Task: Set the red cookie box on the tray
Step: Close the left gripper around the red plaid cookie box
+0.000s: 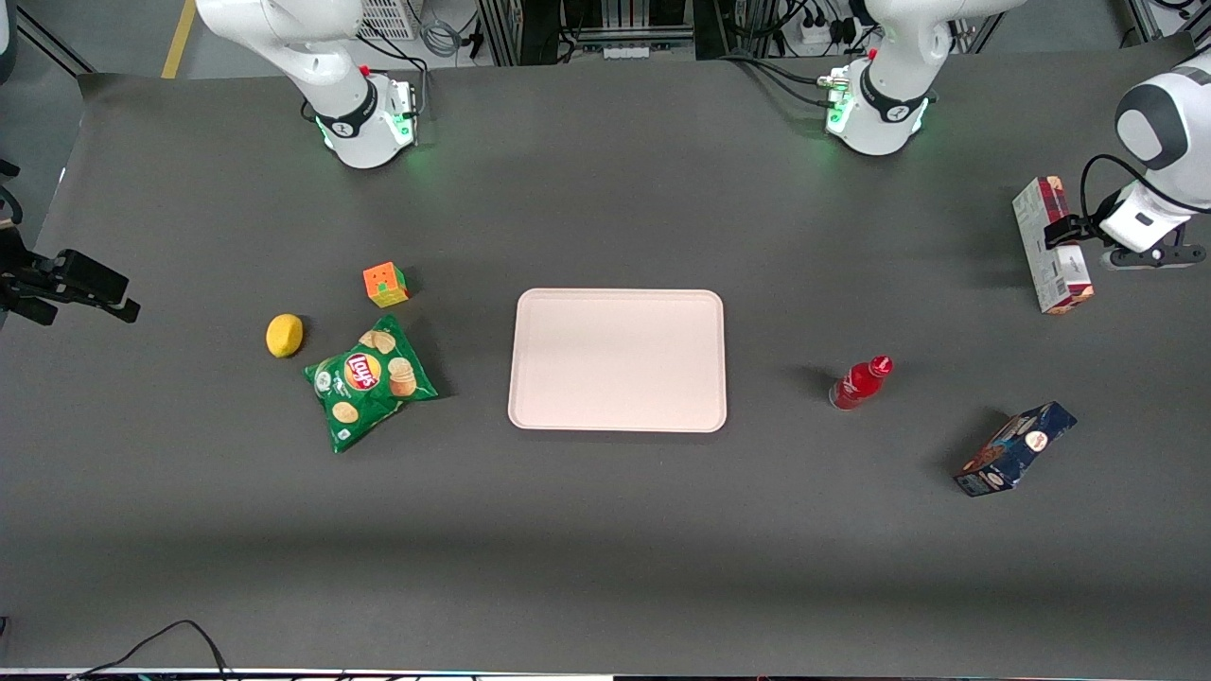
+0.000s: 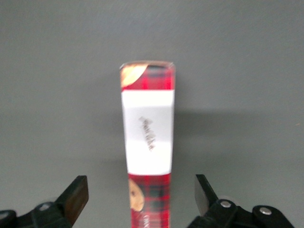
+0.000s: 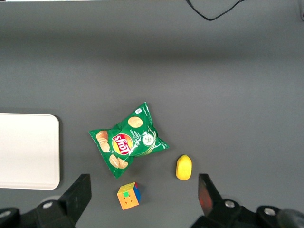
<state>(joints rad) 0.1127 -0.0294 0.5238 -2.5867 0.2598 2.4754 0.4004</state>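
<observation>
Table [image 1: 605,530]: matt dark grey, smooth, cloth-like sheet. Red cookie box [image 1: 1050,244]: printed cardboard, tartan red with a plain white paper-like panel, slight sheen. Gripper [image 2: 141,197], straddling the box with fingers spread wide apart: matt black plastic fingers [image 2: 76,197], small metal screws. Tray [image 1: 617,416]: smooth pale pink plastic, soft gloss. Chip bag [image 1: 369,383]: glossy crinkled foil. Red bottle [image 1: 859,382]: shiny plastic.

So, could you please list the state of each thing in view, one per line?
gripper: open, fingers either side of the red cookie box
red cookie box: on the table, not yet gripped
tray: empty
red bottle: capped
dark blue snack box: tilted
chip bag: lying flat
</observation>
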